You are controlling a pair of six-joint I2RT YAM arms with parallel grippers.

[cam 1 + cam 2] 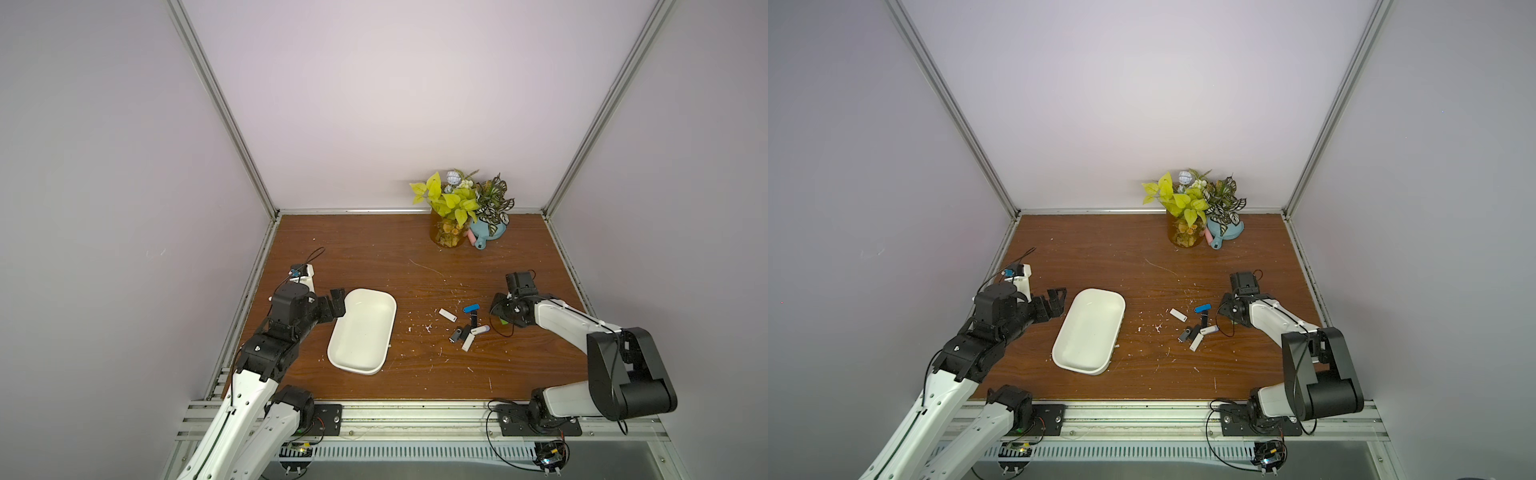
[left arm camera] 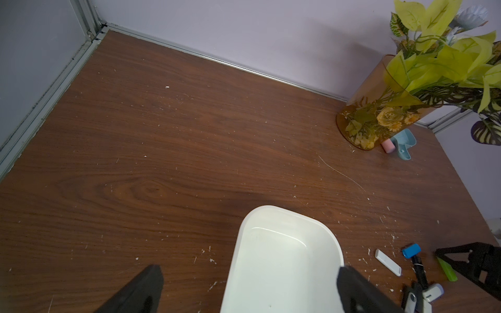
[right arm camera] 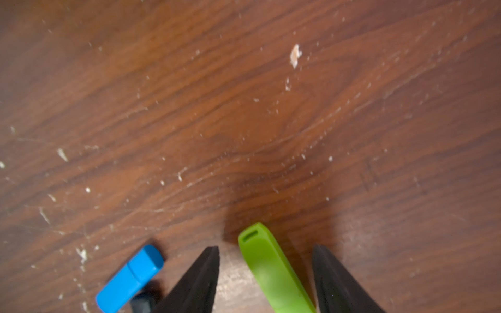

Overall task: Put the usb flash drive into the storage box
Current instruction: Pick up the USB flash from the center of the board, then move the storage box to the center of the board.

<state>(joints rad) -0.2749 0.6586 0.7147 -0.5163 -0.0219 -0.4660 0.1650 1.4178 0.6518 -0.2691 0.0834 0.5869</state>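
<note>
Lab test cell: aluminium frame (image 1: 222, 104), plain panels (image 1: 395, 104), wood-grain table (image 1: 374, 257).

Dark brown wood-grain tabletop (image 1: 374, 257): matt, laminate look, scuffed, flecked with white crumbs.
White rounded plastic storage box (image 1: 360, 332): smooth, faint sheen inside.
Green plastic usb flash drive (image 3: 273, 271): smooth, satin.
Blue plastic flash drive (image 3: 132, 279): smooth, matt.
Amber translucent vase (image 2: 374, 108): glossy.
Silvery metal frame rails (image 1: 224, 108): dull, brushed look.

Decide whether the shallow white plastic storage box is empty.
Empty: the white plastic storage box has a bare floor; the flash drives lie outside on the wooden table.
</note>
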